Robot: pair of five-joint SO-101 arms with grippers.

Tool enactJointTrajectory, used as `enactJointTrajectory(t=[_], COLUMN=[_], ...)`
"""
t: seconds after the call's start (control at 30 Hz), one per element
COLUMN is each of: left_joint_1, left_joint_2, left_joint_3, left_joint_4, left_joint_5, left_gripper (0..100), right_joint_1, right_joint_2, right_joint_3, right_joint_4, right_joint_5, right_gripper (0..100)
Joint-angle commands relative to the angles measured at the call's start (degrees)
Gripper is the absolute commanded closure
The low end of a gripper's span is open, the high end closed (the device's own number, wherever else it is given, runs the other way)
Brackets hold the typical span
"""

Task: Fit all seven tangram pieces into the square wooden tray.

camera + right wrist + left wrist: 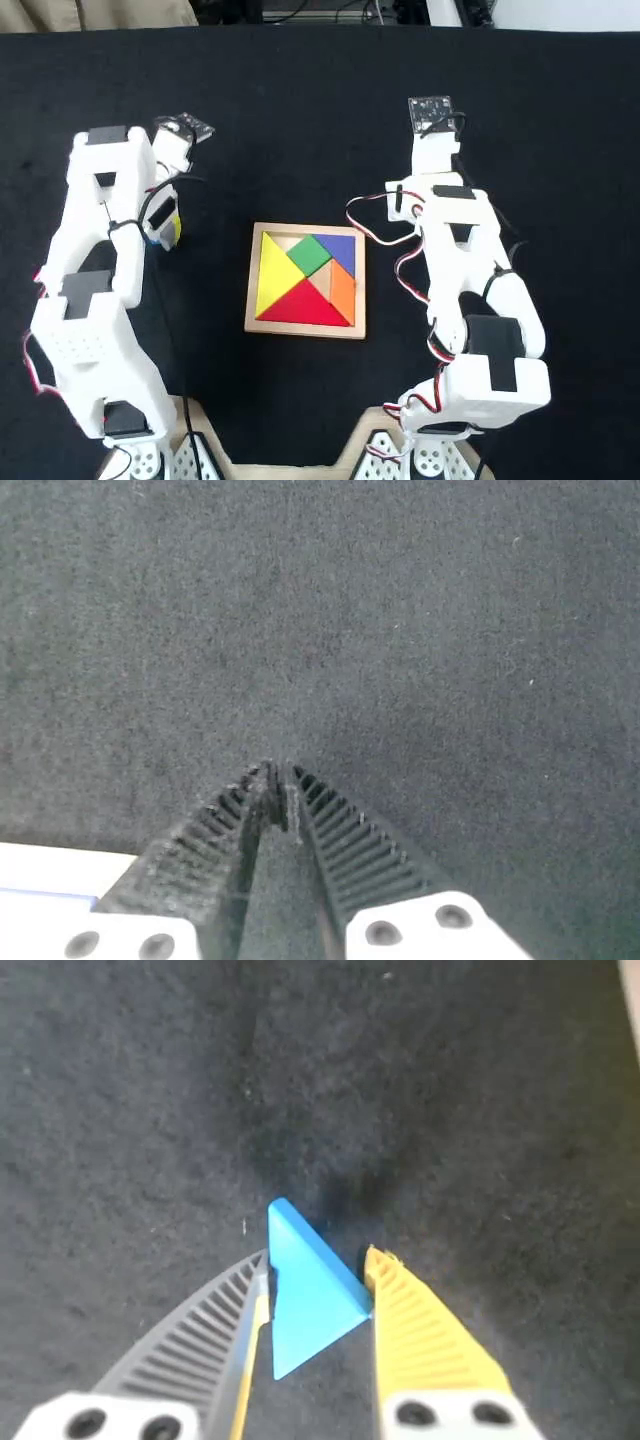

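clamping the left tool [318, 1260] across the side faces of the blue triangle [308, 1305], judging it light, rigid, slick; holding the right tool [278, 780] together.

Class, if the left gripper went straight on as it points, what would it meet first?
The left gripper, holding the blue triangle, would likely meet only the black cloth ahead.
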Motion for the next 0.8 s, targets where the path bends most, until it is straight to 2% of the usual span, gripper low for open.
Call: enactJointTrajectory(t=[0.0,0.17,0.3,0.5,0.63,0.77], left_joint_1=[5.67,14.81,22.90,33.10,36.35,35.65], left_joint_2=[-8.88,-15.56,-18.11,-16.00,-11.78,-6.33], left_joint_3=[0.48,3.47,5.41,5.76,5.76,5.23], left_joint_4=[1.32,-0.53,-2.46,-7.03,-9.85,-14.33], left_joint_5=[0.09,-3.16,-5.45,-6.24,-8.44,-13.36], left_gripper=[91,91,91,91,91,91], right_joint_1=[-0.26,0.18,3.60,12.66,15.82,15.74], right_joint_2=[-0.40,-0.48,-0.92,-0.66,-0.48,-0.40], right_joint_3=[-1.19,-1.36,-1.80,-4.00,-4.70,-4.70], right_joint_4=[-1.05,-1.05,-1.14,-1.93,-1.93,-1.93], right_joint_5=[0.44,0.44,-0.09,-12.13,-16.00,-16.18], right_gripper=[98.7,98.7,98.7,98.7,98.7,98.7])
